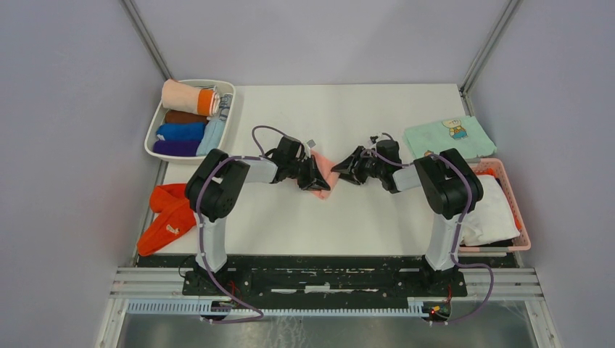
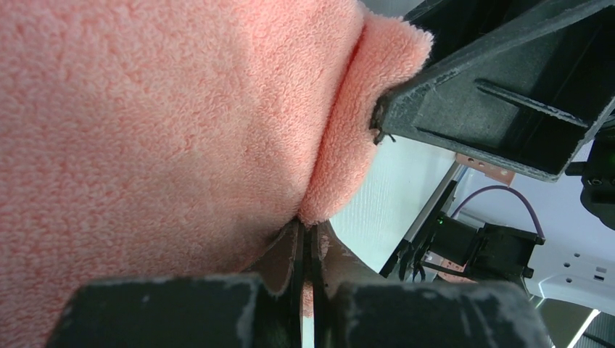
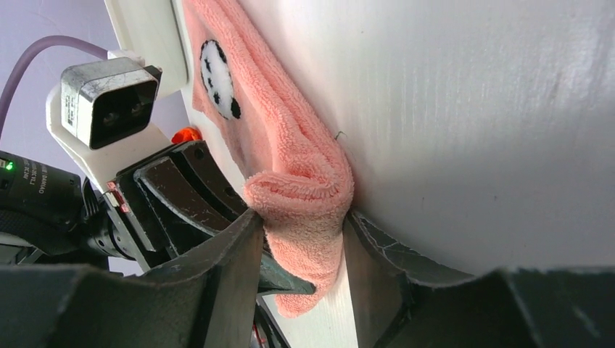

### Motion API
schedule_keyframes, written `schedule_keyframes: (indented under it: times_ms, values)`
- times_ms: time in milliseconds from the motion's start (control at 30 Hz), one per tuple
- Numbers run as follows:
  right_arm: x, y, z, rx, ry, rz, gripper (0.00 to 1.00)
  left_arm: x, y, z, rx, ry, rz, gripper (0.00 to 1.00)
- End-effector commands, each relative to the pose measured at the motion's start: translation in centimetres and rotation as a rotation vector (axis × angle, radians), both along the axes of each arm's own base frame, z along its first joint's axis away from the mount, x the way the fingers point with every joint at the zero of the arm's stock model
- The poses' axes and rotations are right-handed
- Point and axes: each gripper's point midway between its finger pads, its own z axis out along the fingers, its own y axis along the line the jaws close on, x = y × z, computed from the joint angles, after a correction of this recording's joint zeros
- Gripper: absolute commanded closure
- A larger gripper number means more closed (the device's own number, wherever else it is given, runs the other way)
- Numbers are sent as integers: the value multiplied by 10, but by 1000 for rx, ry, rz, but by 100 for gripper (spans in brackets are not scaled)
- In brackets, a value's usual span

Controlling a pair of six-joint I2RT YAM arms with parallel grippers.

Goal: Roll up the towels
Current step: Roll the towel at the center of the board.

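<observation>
- Left gripper (image 2: 308, 233): jaws clamped tight, with a thin edge of the pink towel (image 3: 304, 181) pinched at their tips. The rest of the cloth bulges just ahead of them.
- Right gripper (image 3: 297, 225): its half-spread fingers press both sides of the same towel's folded end, facing the left gripper closely. The panda print lies farther out past the fingers.
- Well behind the left gripper, a red-orange towel (image 1: 168, 217) lies at the table (image 1: 362, 116) edge.
- Well behind the right gripper lie a mint-green cloth (image 1: 448, 136) and a pink basket (image 1: 511, 196).
</observation>
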Motion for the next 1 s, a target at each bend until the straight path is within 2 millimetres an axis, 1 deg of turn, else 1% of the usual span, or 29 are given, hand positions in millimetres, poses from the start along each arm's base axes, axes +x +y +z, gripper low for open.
schedule_keyframes:
  times_ms: [0,133,200,333,400,533,733,800,867,967]
  values:
    - [10,-9,-19,-89,18,-60,49,-3,11,-27,86,56,36,97]
    - [3,-19,-36,-188,81,-80,57,-3,10,-26,85,55,37,95]
    - [0,-26,-43,-236,119,-99,65,-4,11,-24,86,55,38,93]
    - [-8,-39,-51,-333,195,-126,75,-6,15,-22,105,46,47,87]
    - [-11,-44,-51,-373,219,-134,79,-9,19,-22,115,45,52,82]
    - [-16,-51,-45,-453,255,-139,86,-19,29,-26,144,53,70,77]
    - [-20,-54,-40,-507,275,-132,90,-34,51,-26,215,49,120,71]
    - [-20,-54,-39,-509,280,-128,91,-36,60,-23,247,33,147,70]
    - [-21,-54,-38,-514,287,-126,92,-34,70,-12,283,-8,180,66]
    - [-22,-54,-35,-524,297,-125,93,-31,86,2,380,-80,219,59]
